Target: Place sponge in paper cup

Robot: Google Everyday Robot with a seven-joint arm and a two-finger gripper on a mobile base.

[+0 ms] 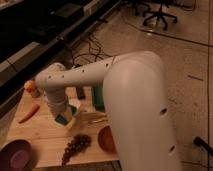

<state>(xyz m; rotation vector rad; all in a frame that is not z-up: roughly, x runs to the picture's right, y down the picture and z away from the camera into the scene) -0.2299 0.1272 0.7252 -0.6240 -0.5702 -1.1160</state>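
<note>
Gripper at sponge mid table, hold impossible to tell; paper cup just beside, toward right edge

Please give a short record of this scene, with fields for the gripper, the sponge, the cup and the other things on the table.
gripper: raised over the table's left part, at the sponge, hold impossible to tell
sponge: teal, at the gripper, not inside the cup
paper cup: pale, close on the sponge's right
others: carrot, grapes, purple bowl
surface: wooden table
</note>
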